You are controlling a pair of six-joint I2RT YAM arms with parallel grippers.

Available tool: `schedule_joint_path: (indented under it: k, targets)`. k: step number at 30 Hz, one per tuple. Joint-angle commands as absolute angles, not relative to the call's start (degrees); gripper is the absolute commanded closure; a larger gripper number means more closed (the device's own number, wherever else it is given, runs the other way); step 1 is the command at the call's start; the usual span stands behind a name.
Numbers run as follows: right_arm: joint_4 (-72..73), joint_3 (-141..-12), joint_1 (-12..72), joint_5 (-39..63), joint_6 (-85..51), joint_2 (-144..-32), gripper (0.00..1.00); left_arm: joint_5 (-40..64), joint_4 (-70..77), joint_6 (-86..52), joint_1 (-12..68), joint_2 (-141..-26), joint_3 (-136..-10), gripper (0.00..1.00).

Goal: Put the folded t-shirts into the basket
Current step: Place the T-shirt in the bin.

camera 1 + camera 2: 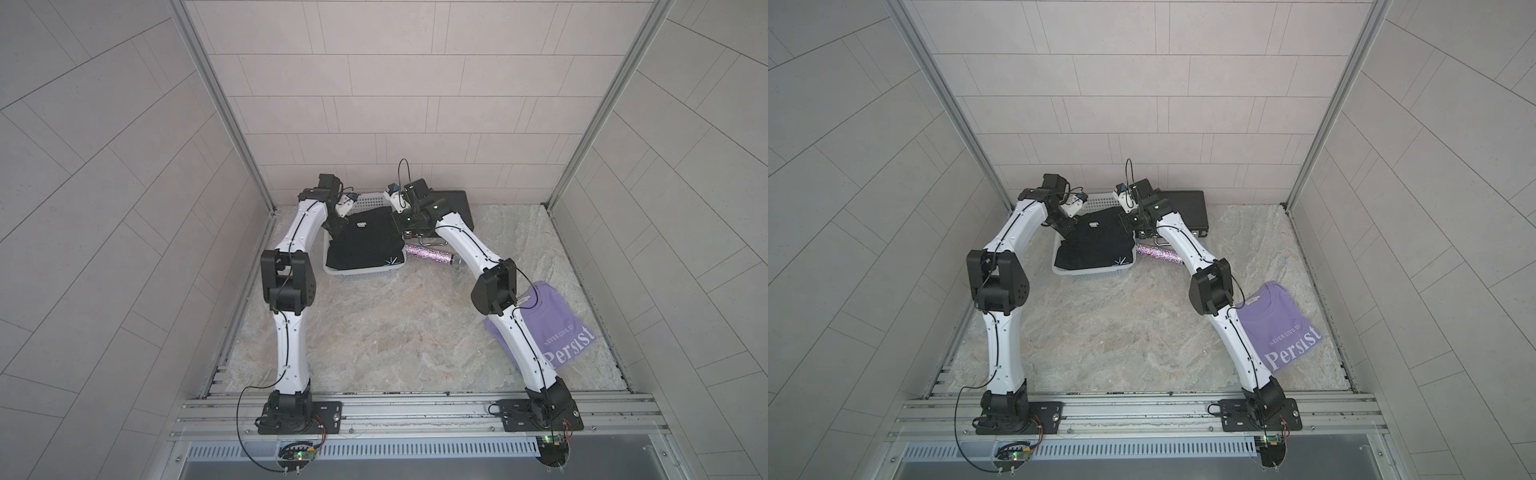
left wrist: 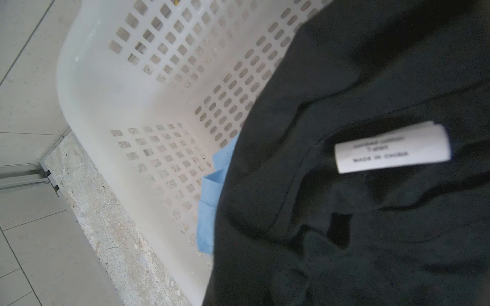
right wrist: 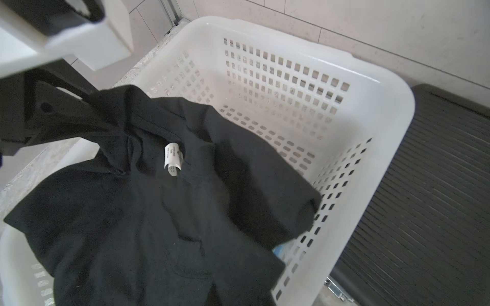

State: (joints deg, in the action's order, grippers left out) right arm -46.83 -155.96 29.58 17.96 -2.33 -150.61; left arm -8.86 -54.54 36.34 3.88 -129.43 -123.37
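Both arms reach over the white perforated plastic basket (image 1: 365,275), evidently to lower the black folded t-shirt (image 1: 365,245) squarely into it. The left gripper (image 1: 335,224) is closed on one collar-end corner of that shirt, the cloth drawn up in a peak to it. The right gripper (image 1: 398,222) is closed beside the opposite corner, but whether it pinches fabric cannot be told. The shirt lies within the basket, its hem just inside the near rim. It is rumpled and no longer a neat fold, with its white neck label (image 2: 392,148) exposed and a small white graphic (image 1: 392,262) at the hem. A light blue folded t-shirt (image 2: 209,220) lies beneath it. The lavender "Persist" t-shirt (image 1: 548,328) lies on the marble-pattern tabletop (image 1: 374,332), well apart and partly under the right arm. No teal shirt is visible.
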Motion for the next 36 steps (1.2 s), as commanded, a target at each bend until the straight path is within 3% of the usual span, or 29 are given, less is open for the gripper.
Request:
schedule_joint_path:
  k: [1, 4, 7, 12, 19, 22, 29, 36]
  targets:
    - [-44.3, -158.1, 28.3, 16.0, -0.4, -153.3, 0.85, -10.8, -51.8, 34.7, 3.9, -130.5, -124.4, 1.00]
    - [-43.6, -159.1, 28.0, 15.1, 0.2, -154.7, 0.82, -12.6, -50.0, 34.2, 3.9, -131.1, -124.4, 0.99]
    - [-42.1, -159.7, 27.9, 14.0, 1.4, -155.5, 0.76, -14.7, -48.3, 34.2, 3.9, -132.1, -124.5, 0.90]
    - [-40.5, -160.8, 27.9, 13.3, 3.0, -156.5, 0.70, -16.6, -47.3, 33.4, 3.9, -132.9, -124.8, 0.83]
    - [-39.9, -161.9, 27.8, 10.8, 4.3, -156.6, 0.57, -18.1, -46.3, 32.6, 4.0, -132.1, -125.0, 0.53]
    - [-40.3, -162.1, 27.5, 10.5, 4.3, -155.2, 0.53, -18.3, -46.0, 31.5, 4.0, -130.7, -125.2, 0.46]
    - [-43.8, -161.9, 27.4, 12.7, 4.5, -149.8, 0.45, -16.7, -46.8, 27.7, 4.1, -125.0, -124.6, 0.39]
    - [-51.5, -159.8, 28.3, 20.2, 4.0, -145.2, 0.40, -2.2, -48.2, 24.8, 5.1, -118.9, -116.6, 0.38]
